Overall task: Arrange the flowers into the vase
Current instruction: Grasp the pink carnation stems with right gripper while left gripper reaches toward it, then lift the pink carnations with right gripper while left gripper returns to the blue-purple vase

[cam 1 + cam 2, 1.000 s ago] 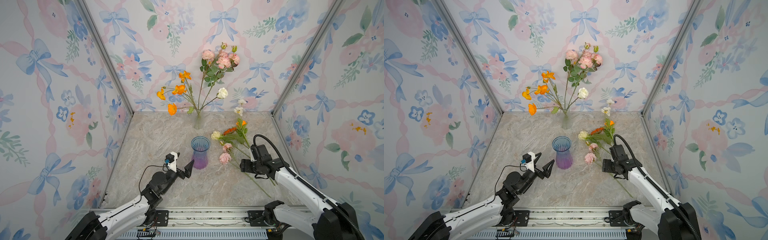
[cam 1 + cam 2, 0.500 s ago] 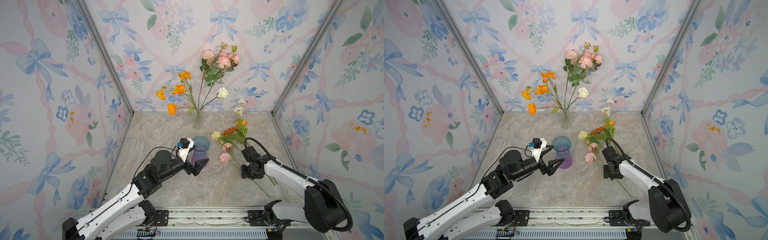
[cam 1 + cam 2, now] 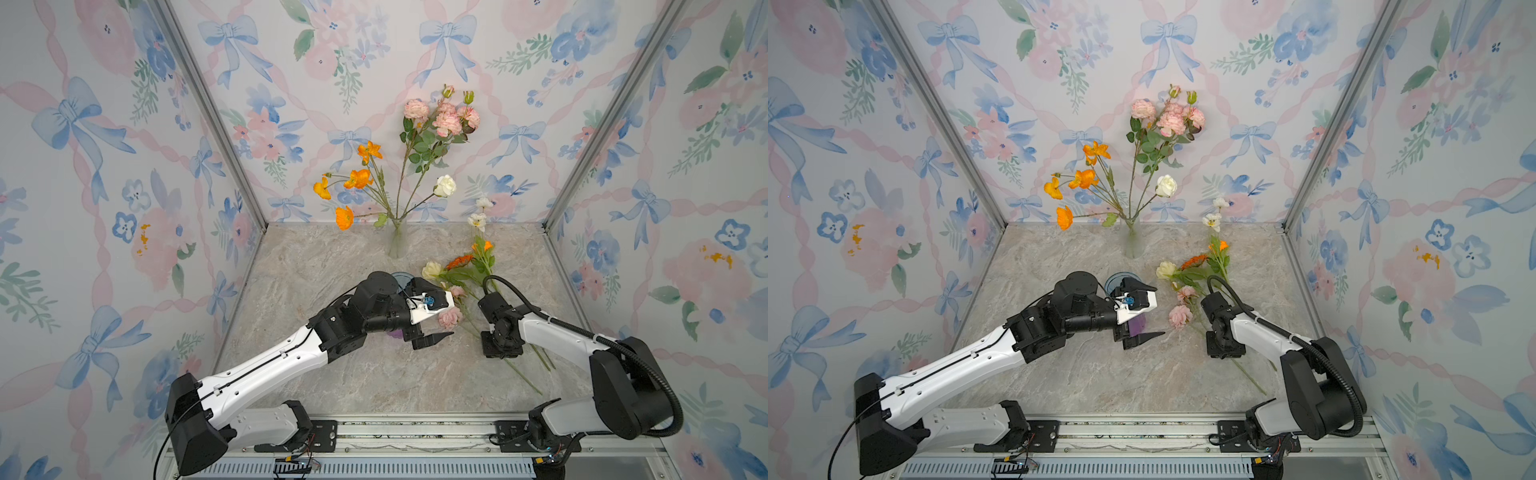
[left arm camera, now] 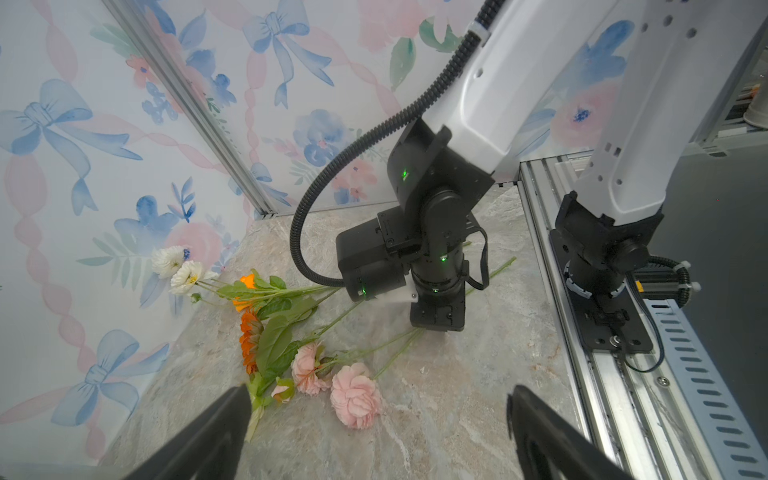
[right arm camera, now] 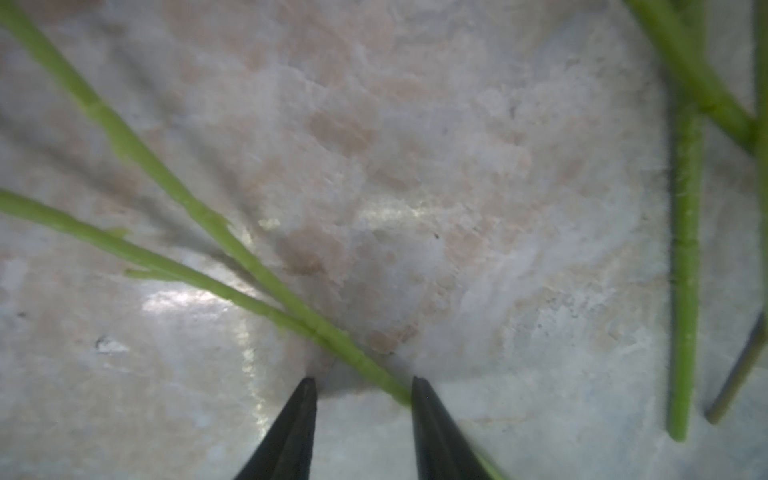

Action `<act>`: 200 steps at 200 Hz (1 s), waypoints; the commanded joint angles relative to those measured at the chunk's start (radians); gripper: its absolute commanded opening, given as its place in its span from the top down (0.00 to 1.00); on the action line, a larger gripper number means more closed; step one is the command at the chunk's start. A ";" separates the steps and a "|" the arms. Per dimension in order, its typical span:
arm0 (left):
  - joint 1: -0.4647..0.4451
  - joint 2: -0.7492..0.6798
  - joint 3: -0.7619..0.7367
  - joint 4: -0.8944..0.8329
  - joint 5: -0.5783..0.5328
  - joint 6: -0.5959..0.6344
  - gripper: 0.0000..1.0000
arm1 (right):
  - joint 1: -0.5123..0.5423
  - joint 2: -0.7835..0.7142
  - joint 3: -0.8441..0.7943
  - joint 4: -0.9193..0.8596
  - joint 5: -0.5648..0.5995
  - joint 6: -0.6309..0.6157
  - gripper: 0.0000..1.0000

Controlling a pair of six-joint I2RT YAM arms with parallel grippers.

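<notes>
Both top views: left gripper, jaws wide apart, covers most of the blue-purple vase — left wrist: flowers lie on the marble table, stems under the right arm — right wrist: right gripper, jaws slightly apart, straddles one green stem.

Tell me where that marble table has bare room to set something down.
Bare marble lies back-left, between the left wall and the clear vase, and in front by the rail, between the left arm and the right arm. The right side is crowded with loose flowers under that arm.
</notes>
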 commanded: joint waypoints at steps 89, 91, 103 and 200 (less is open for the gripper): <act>-0.022 -0.039 -0.165 0.077 -0.281 0.073 0.02 | 0.055 0.036 0.036 0.030 -0.131 -0.092 0.94; -0.022 -0.041 -0.167 0.078 -0.285 0.075 0.02 | 0.058 0.036 0.037 0.029 -0.134 -0.094 0.95; -0.021 -0.054 -0.179 0.093 -0.307 0.080 0.02 | 0.078 0.033 0.046 0.026 -0.154 -0.111 0.99; 0.040 -0.177 -0.254 0.213 -0.319 0.069 0.02 | 0.131 -0.106 0.231 -0.146 -0.282 -0.115 1.00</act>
